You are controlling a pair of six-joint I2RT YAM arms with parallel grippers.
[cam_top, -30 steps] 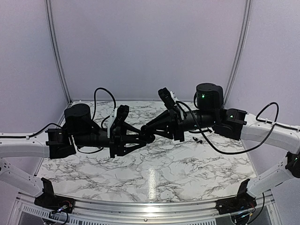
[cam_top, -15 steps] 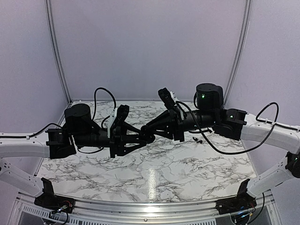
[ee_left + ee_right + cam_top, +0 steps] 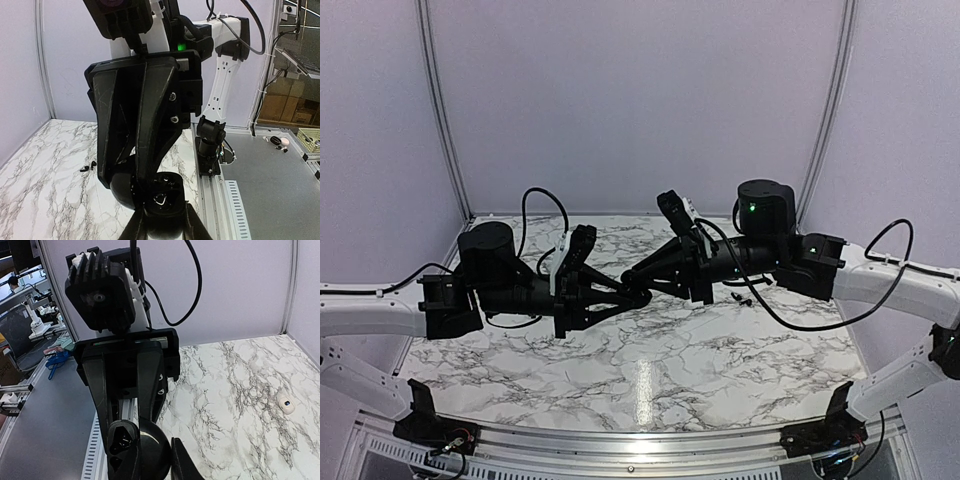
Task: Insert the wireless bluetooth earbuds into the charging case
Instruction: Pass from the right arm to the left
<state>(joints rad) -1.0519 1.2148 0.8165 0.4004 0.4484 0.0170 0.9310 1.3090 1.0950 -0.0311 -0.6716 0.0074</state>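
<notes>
Top external view: both arms reach inward and meet above the middle of the white-and-grey marble bench (image 3: 650,370). My left fingers (image 3: 632,294) and my right fingers (image 3: 635,272) come tip to tip there, raised off the surface.

Left wrist view: a black round plastic earbud case sits right at the meeting point. My left fingers are drawn narrow, one on each side of its lower part, gripping it. My right fingers reach in from the side, close together, and pinch the same black round case at its upper left edge.

Right wrist view: same grip from the other side. The case bulges between my right fingers at the bottom of the frame, with the left fingers coming sideways onto it.

Two tiny black wireless earbuds (image 3: 741,299) lie on the bench just beside each other, under my right forearm, well apart from both sets of fingers.

Small cream-white rounded charging case (image 3: 287,404) lies flat on the bench, alone, far from the black case. Whether its lid is open, I cannot tell.
</notes>
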